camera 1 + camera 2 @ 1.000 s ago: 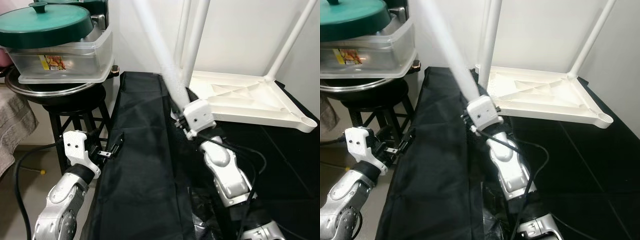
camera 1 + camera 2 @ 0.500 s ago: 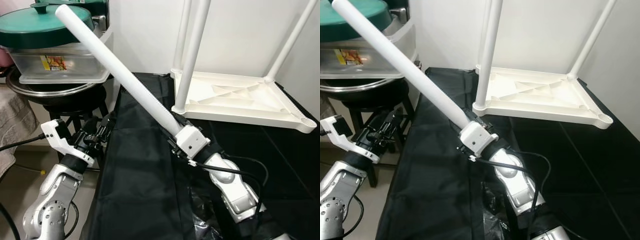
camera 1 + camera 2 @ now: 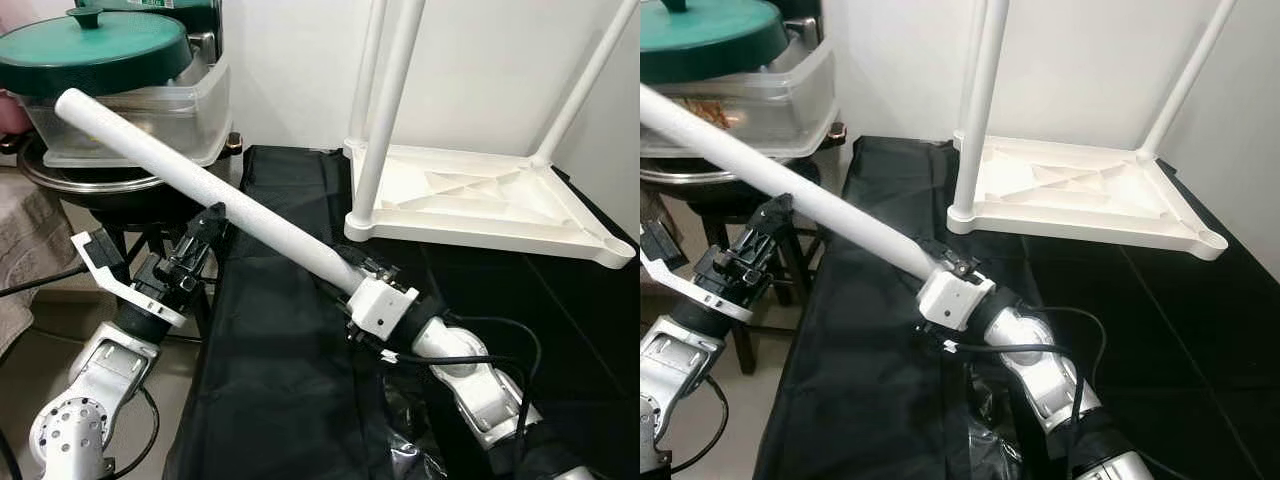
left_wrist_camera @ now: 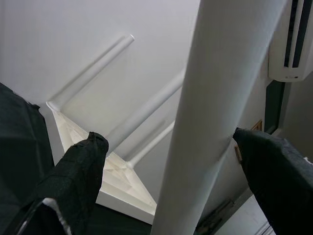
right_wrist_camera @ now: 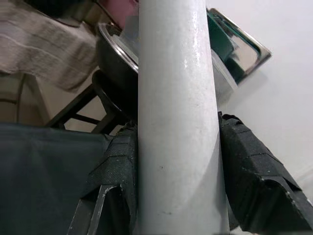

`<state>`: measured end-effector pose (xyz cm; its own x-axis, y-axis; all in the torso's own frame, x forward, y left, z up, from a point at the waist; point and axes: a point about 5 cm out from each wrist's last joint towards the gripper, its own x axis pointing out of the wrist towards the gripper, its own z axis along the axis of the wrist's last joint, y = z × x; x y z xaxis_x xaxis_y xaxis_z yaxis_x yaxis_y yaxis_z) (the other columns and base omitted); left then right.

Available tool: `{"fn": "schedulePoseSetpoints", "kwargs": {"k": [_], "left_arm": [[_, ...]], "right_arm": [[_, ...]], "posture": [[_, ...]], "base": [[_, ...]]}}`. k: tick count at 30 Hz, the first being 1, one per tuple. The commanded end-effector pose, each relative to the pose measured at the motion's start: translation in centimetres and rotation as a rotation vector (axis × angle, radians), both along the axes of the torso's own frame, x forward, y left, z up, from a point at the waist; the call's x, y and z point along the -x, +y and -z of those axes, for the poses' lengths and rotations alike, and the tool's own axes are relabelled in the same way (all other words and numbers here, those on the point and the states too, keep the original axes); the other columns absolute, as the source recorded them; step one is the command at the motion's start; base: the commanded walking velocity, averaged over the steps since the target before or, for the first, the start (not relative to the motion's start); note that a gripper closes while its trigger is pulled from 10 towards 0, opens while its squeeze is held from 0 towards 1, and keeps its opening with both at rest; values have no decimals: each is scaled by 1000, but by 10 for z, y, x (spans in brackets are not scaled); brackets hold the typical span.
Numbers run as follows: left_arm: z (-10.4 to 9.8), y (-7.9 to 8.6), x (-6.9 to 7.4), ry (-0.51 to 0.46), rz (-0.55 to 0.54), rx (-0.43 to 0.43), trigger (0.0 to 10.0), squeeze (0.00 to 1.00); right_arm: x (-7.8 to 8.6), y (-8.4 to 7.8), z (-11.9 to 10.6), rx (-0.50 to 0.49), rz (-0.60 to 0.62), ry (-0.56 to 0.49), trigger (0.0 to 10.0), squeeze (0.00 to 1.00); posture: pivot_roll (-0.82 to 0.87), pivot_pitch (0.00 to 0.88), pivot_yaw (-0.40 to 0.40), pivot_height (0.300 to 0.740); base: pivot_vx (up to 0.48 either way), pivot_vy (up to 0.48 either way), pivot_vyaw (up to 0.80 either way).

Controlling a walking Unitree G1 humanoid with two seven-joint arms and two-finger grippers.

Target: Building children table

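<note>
Left eye view: your right gripper has its jaws clamped on one end of the loose white table leg, both pads flat against the tube in the right wrist view. The leg slants up and away to the robot's left, free end just in front of the clear plastic tub with the green lid stacked on the black stool.

Your left gripper sits under the leg around mid-length, jaws spread. In the left wrist view the tube runs between the two fingers with a gap on the left side only, so it isn't gripping yet. Looks like a second support is being set up: one end-grip on a long tube is a poor lever for steering it.

The upturned white tabletop lies on the black-draped desk, well apart from the held leg. Three legs stand in its corners; the near right corner socket is empty. That's likely where this leg goes.

Watch the free end: it's near the tub stack, so a swing could knock it.
</note>
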<state>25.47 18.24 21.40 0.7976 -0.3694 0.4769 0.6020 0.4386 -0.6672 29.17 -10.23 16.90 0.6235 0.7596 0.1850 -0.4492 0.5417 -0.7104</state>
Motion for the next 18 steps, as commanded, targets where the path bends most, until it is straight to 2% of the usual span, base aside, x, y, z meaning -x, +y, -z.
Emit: {"fn": "schedulePoseSetpoints", "kwargs": {"k": [1, 12, 13, 16, 17, 18], "left_arm": [[-6, -3, 1, -15, 24, -4, 10000, 0], [-13, 1, -7, -14, 5, -74, 10000, 0], [-16, 4, -12, -21, -30, -83, 10000, 0], [-18, 7, -15, -24, -46, -85, 10000, 0], [-18, 8, -16, -25, -49, -86, 7529, 0], [-18, 9, -16, -25, -51, -86, 7529, 0]], "right_arm": [[4, 2, 5, 15, -32, 7, 0, 0], [9, 3, 13, 62, -101, 39, 0, 0], [11, 4, 16, 78, -120, 55, 0, 0], [12, 4, 18, 90, -132, 65, 0, 0], [12, 4, 18, 92, -132, 66, 0, 0], [12, 3, 19, 93, -133, 66, 0, 0]], "posture": [[62, 0, -79, 740], [59, 0, -76, 740], [59, 0, -76, 740], [59, 0, -76, 740], [55, 0, -73, 740], [55, 0, -73, 740]], "base": [[0, 0, 0], [0, 0, 0], [0, 0, 0], [0, 0, 0], [0, 0, 0], [0, 0, 0]]}}
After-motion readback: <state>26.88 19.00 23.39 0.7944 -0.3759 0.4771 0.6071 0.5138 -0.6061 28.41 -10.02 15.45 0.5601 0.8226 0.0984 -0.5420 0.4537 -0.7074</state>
